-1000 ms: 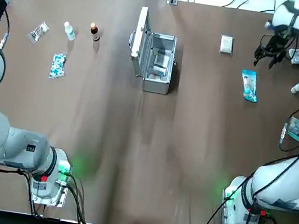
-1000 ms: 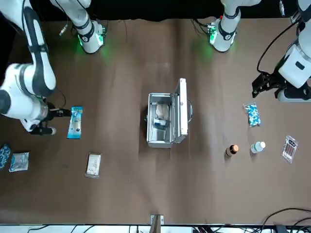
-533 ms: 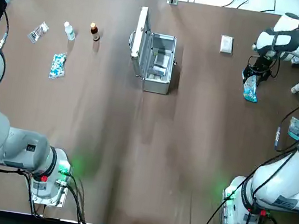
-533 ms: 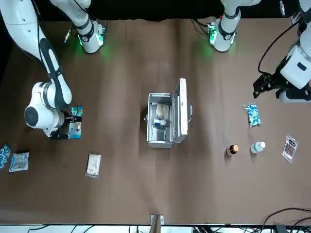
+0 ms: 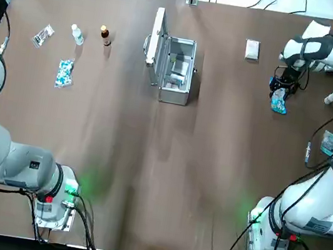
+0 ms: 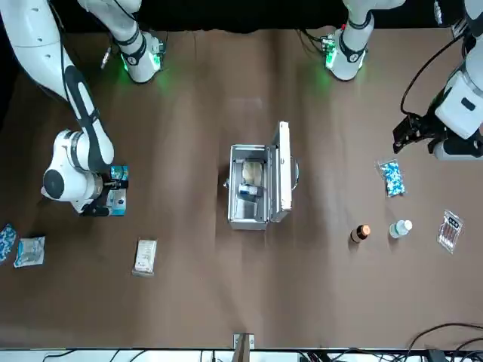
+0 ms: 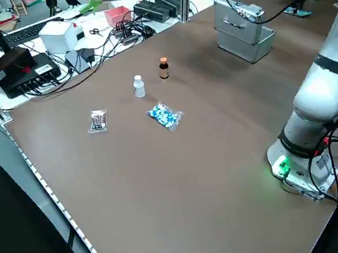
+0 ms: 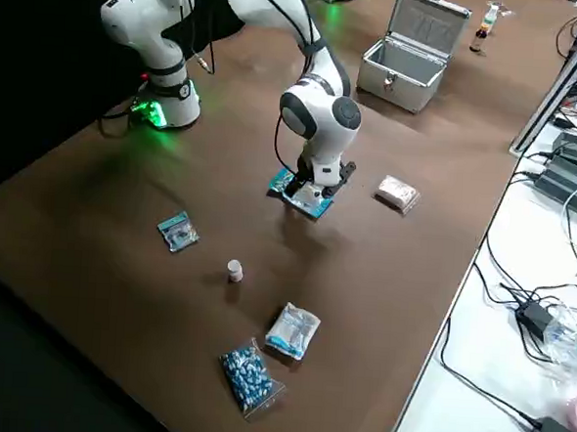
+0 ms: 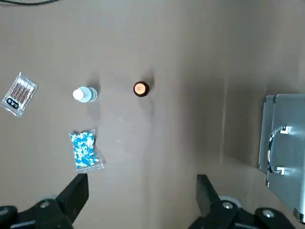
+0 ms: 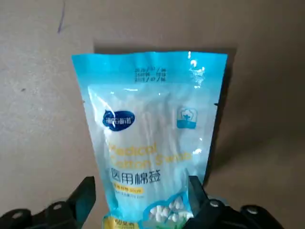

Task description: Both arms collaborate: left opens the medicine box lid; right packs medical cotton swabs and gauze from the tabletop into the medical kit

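Though open — right gripper (image 10: pixel 143 188) over swabs (image 10: pixel 147 129).

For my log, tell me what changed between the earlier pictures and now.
The right tool moved left, from beside the cotton swabs to over them; it is open, nothing grasped. The left tool, kit and gauze stayed put.
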Robot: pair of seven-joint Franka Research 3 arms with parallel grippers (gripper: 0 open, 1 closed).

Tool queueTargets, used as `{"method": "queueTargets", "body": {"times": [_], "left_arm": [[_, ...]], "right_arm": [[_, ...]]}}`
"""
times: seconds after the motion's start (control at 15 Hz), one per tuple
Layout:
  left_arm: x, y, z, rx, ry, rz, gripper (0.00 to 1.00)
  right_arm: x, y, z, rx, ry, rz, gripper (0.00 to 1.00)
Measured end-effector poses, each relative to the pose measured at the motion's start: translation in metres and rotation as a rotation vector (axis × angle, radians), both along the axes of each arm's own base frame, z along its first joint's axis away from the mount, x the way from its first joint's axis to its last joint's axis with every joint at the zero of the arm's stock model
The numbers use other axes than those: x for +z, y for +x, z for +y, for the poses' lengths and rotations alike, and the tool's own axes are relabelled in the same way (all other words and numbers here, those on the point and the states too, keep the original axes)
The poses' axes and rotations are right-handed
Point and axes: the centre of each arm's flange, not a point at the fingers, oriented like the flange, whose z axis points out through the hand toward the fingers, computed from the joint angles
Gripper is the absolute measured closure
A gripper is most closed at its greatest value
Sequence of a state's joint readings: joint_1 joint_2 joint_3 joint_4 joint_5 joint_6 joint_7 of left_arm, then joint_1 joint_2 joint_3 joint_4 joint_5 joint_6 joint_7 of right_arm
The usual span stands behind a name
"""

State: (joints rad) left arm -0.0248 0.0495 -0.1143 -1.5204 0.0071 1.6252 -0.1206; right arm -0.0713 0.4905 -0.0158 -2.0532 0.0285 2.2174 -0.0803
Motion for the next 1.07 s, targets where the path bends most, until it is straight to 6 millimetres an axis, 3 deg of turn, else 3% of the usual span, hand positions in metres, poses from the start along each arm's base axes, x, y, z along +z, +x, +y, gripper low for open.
{"method": "queueTargets", "body": {"times": [0.13,0.2,0.53,0.67,0.8,0.93,1.07], "left_arm": [[0.0,0.0,0.0,0.0,0.0,0.0,0.0],[0.0,0.0,0.0,0.0,0.0,0.0,0.0],[0.0,0.0,0.0,0.0,0.0,-0.001,0.0],[0.0,0.0,0.0,0.0,0.0,-0.001,0.0],[0.0,0.0,0.0,0.0,0.0,-0.001,0.0],[0.0,0.0,0.0,0.0,0.0,-0.001,0.0],[0.0,0.0,0.0,0.0,0.0,-0.001,0.0]], "right_arm": [[-0.007,-0.001,0.0,0.0,0.0,0.004,0.17],[-0.01,-0.002,-0.001,-0.001,-0.001,0.006,0.25],[-0.009,-0.001,-0.004,-0.003,-0.005,0.005,0.37],[-0.003,0.006,-0.001,-0.003,-0.006,-0.012,0.48],[0.004,0.015,0.012,-0.021,-0.017,-0.031,0.67],[0.009,0.022,0.037,-0.034,-0.031,-0.046,0.7],[0.013,0.027,0.059,-0.036,-0.042,-0.056,0.87]]}}
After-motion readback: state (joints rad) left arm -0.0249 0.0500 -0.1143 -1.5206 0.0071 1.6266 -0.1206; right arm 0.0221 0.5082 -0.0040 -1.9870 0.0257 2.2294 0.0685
